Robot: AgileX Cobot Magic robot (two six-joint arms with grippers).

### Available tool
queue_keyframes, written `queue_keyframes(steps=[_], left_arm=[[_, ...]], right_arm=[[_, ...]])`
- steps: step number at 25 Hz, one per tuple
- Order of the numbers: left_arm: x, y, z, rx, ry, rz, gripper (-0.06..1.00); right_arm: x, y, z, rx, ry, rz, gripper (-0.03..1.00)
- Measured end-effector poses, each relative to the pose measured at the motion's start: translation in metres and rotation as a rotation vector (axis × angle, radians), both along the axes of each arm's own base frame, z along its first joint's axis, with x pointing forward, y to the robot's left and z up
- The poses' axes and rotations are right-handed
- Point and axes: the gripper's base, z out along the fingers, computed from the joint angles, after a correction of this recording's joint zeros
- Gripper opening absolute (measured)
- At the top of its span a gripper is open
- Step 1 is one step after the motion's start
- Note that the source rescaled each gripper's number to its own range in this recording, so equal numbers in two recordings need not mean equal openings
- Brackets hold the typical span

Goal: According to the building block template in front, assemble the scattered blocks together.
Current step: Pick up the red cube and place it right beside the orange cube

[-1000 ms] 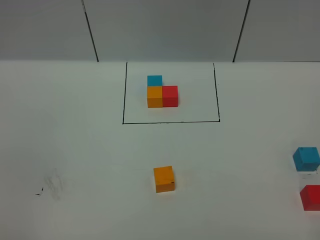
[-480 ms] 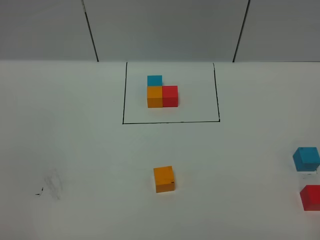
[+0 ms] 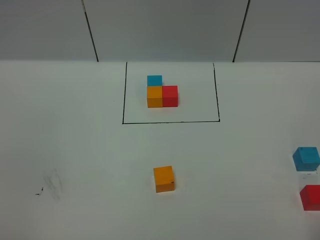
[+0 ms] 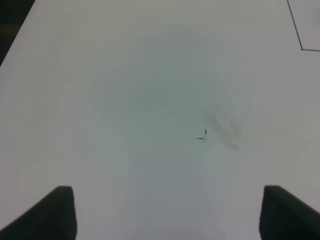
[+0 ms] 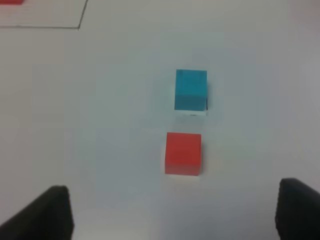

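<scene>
Gaping wide w/ nothing in either: left gripper (image 4: 170,215) & right gripper (image 5: 172,215); template (image 3: 162,93) sits inside black outline (image 3: 170,121) at far side of table (image 3: 75,150); orange block (image 3: 164,179) lies mid-table, blue block (image 3: 306,158) & red block (image 3: 310,197) slightly apart near right edge

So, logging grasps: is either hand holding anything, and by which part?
Nothing is held: the left hand and the right hand are open and empty.

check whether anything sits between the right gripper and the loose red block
Nothing visible does. The right gripper is open, with only bare white table between it and the red block. The blue block lies beyond the red one, apart from it, so it is not in the way.
</scene>
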Motion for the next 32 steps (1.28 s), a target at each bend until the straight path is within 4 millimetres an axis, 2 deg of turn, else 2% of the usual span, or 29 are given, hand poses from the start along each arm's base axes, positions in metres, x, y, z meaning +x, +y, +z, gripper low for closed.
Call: queue_keyframes(steps=[3, 8, 14, 21, 32], left_arm=[[0.000, 0.000, 0.000, 0.000, 0.001, 0.000, 0.62], [0.000, 0.000, 0.000, 0.000, 0.001, 0.000, 0.62], [0.000, 0.000, 0.000, 0.000, 0.001, 0.000, 0.62], [0.000, 0.000, 0.000, 0.000, 0.001, 0.000, 0.62], [0.000, 0.000, 0.000, 0.000, 0.001, 0.001, 0.62]], right_arm=[[0.037, 0.003, -0.003, -0.019, 0.139, -0.003, 0.67], [0.095, 0.004, -0.026, -0.083, 0.327, -0.026, 0.67], [0.139, 0.004, -0.064, -0.087, 0.432, -0.054, 0.67], [0.161, -0.009, -0.099, -0.071, 0.544, -0.113, 0.67], [0.181, -0.006, -0.148, -0.048, 0.660, -0.109, 0.67]])
